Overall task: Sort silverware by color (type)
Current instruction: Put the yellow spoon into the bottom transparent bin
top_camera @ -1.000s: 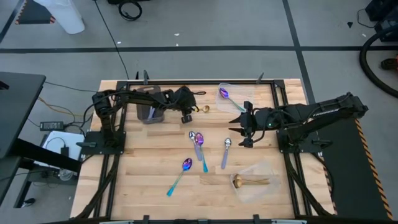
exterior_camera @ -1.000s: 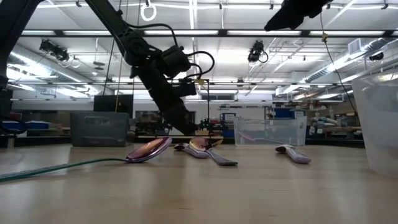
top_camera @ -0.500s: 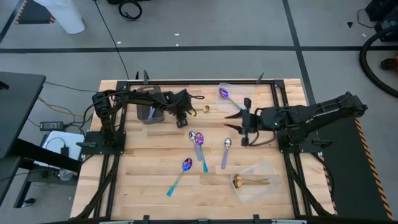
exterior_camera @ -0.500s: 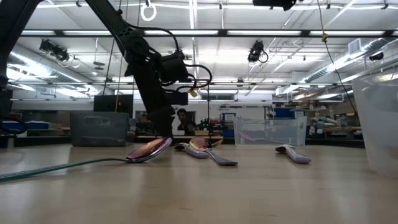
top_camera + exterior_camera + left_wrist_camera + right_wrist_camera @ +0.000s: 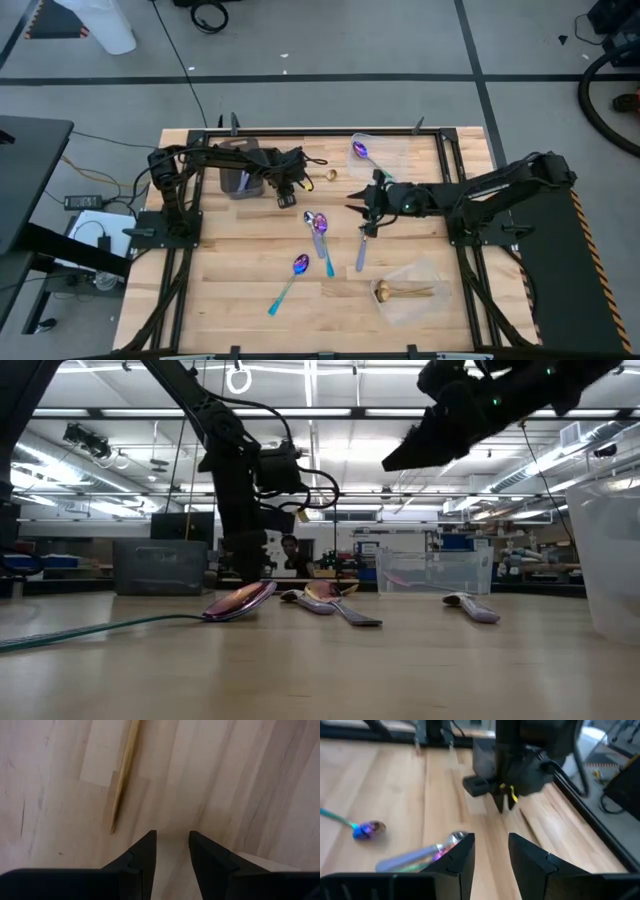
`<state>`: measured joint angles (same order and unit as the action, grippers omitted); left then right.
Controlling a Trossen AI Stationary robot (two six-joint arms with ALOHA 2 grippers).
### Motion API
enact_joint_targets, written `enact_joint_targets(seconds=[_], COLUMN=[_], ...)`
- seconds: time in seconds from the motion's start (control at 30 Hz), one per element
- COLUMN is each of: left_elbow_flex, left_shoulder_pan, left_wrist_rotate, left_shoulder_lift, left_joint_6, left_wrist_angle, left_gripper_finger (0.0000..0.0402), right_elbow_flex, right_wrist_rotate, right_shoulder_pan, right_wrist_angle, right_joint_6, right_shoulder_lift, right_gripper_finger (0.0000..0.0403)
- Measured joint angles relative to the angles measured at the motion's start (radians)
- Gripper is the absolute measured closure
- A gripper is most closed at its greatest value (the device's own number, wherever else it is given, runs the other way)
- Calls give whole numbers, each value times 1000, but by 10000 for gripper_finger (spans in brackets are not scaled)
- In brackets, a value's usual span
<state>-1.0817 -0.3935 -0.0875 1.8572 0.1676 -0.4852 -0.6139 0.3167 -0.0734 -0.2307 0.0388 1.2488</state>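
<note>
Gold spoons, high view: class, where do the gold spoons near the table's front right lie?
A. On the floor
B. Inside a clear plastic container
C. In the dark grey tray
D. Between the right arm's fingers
B: the gold spoons lie inside the clear plastic container at the table's front right, away from both arms.

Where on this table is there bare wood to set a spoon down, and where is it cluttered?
Bare: the near-left corner of the table, left of the iridescent spoon. Crowded: the middle, where spoons lie under the right hand, and the far edge with the grey tray.
</note>
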Motion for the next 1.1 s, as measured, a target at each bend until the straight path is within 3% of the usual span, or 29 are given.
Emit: enact_joint_targets(seconds=[0.13, 0.47, 0.6, 0.93, 1.1], left_elbow_flex=[-3, -4, 9, 9, 10], left_shoulder_pan=[1, -1, -23, -77, -103], left_wrist_rotate=[1, 3, 4, 68, 196], left_shoulder_lift=[1, 2, 2, 2, 41], left_joint_6=[52, 218, 287, 296, 305], left_wrist_angle=[21, 103, 153, 225, 229], left_gripper_finger=[278, 278, 278, 278, 278], right_elbow_flex=[82, 172, 178, 177, 177], right_wrist_rotate=[-4, 2, 4, 7, 6], right_shoulder_pan=[-3, -51, -65, -64, -60], right_wrist_angle=[-198, -430, -462, -535, -539], right_joint_6=[-42, -149, -137, -140, -124], right_shoulder_lift=[30, 130, 185, 269, 271], right_gripper_finger=[274, 274, 274, 274, 274])
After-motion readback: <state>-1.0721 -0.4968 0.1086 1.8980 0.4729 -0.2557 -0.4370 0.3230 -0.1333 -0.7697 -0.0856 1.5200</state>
